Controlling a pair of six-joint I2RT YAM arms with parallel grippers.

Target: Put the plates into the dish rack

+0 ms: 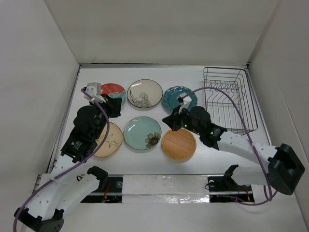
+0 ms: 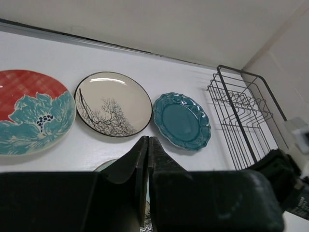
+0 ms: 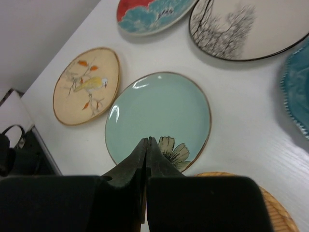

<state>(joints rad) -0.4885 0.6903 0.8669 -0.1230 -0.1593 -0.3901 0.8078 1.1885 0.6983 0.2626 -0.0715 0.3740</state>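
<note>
Clearly nearer the dish rack point(image 1: 224, 68), the right gripper point(image 3: 146, 140), pinched closed and empty, hovers by the aqua flower plate point(image 3: 154, 111); the left gripper point(image 2: 147, 139) is likewise closed and empty.

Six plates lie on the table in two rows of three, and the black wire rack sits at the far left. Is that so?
No. The dish rack stands at the far right, beside the scalloped teal plate, as the top external view shows. The rest holds.

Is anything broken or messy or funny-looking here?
No, nothing looks odd. All six plates lie flat in two rows, none visibly chipped or tipped, and the black wire dish rack stands level with no plates in it yet.
</note>
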